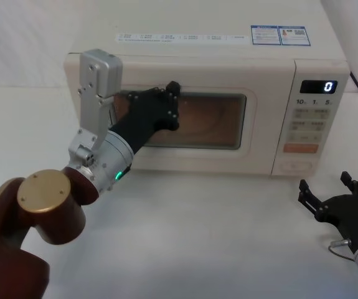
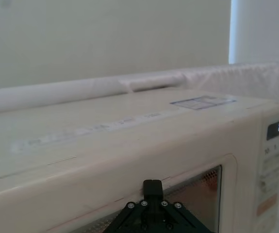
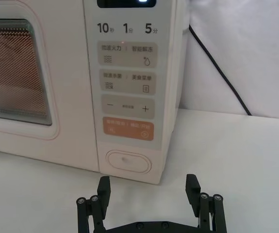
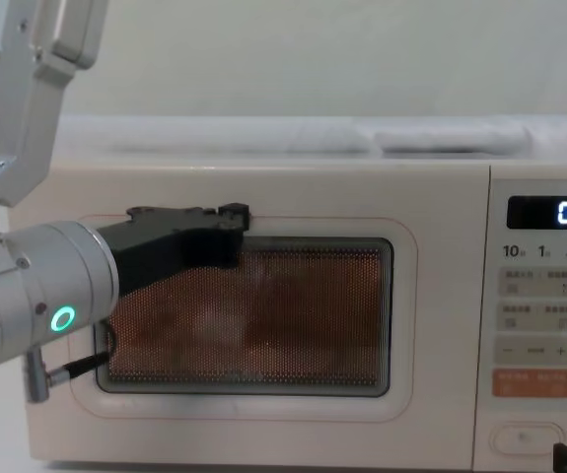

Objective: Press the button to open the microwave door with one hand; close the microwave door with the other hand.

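Left end effector [image 1: 171, 93] sits up against the microwave door [image 1: 253, 134], at the upper left part of its dark window, and from the head view I read it as touching or all but touching the panel; I cannot tell whether its fingers are spread or pressed together, since they point away from me. The door looks flush with the front of the microwave [image 1: 197, 53], with no gap showing along its right edge beside the control panel [image 1: 310, 121].

My right end effector [image 1: 334, 198] rests low over the worktop [image 1: 197, 237], in front of the microwave's right corner and apart from it. Its fingers [image 3: 104, 187] are spread wide and hold nothing. From its wrist camera, the button [image 3: 128, 161] lies straight ahead at the bottom of the control panel, under the orange key [image 3: 128, 128], with bare worktop between the fingertips and the microwave's lower front edge.

Room to move: open worktop lies across the whole front of the microwave and out to the right of it. A black cable [image 3: 217, 73] runs down behind the microwave's right side to the worktop. On the left, my own left arm [image 1: 98, 112] stands close by the microwave's left front corner, so that side is crowded.
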`<act>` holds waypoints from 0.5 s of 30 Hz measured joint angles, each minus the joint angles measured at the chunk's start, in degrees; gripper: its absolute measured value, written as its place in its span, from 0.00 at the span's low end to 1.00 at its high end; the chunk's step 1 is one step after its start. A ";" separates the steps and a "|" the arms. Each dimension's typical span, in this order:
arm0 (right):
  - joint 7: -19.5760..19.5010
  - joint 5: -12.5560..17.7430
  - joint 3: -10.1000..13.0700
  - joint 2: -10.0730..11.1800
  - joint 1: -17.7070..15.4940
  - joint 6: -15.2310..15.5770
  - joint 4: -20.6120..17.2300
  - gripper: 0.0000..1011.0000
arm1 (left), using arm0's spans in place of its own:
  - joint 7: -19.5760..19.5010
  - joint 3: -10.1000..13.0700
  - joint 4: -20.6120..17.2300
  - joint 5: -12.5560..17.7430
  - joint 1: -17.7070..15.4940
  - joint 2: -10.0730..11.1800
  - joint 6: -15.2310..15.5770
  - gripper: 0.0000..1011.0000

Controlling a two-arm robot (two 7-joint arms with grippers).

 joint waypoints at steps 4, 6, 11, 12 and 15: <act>0.00 0.00 0.00 0.00 0.00 0.00 0.00 0.99 | 0.06 -0.09 0.10 0.05 -0.04 -0.13 -0.10 0.00; 0.00 0.00 0.00 0.00 0.00 0.00 0.00 0.99 | 0.15 -0.10 0.13 0.12 -0.03 -0.23 -0.10 0.00; 0.00 0.00 0.00 0.00 0.00 0.00 0.00 0.99 | 0.18 -0.26 0.06 0.13 0.15 -0.36 -0.12 0.00; 0.00 0.00 0.00 0.00 0.00 0.00 0.00 0.99 | 0.20 -0.34 -0.09 0.09 0.27 -0.37 -0.12 0.00; 0.00 0.00 0.00 0.00 0.00 0.00 0.00 0.99 | 0.31 -0.67 -1.05 -0.23 0.91 -0.26 -0.29 0.00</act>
